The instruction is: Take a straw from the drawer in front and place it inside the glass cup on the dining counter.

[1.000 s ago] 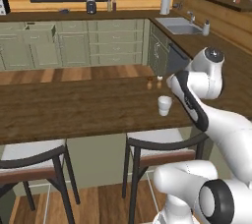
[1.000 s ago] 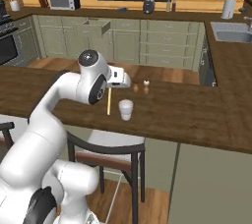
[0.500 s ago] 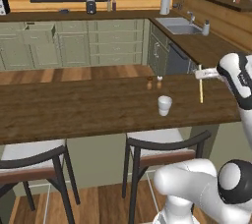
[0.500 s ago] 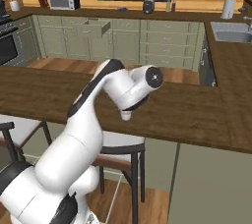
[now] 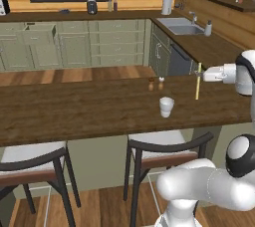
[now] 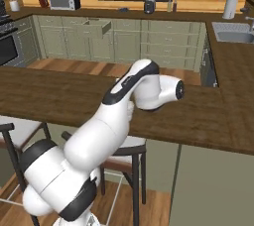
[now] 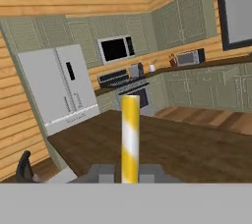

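Observation:
The straw hangs upright in my gripper, which is shut on its upper part, above the right part of the dining counter. The glass cup stands on that counter, lower and to the left of the straw, apart from it. In the hand view the straw rises pale yellow between the two fingers of the gripper. The drawer stands pulled out in the far cabinet row, and it is seen again as the drawer in the right base view. There my own arm covers the cup.
Two tiny brown shakers stand just behind the cup. Two dark-framed stools sit under the counter's near edge. A sink counter runs along the right, and a fridge and microwave show beyond the counter.
The arm has swung rightward over the counter. The straw, still gripped and upright, has ended right of the cup and edged slightly left and up in the last half second.

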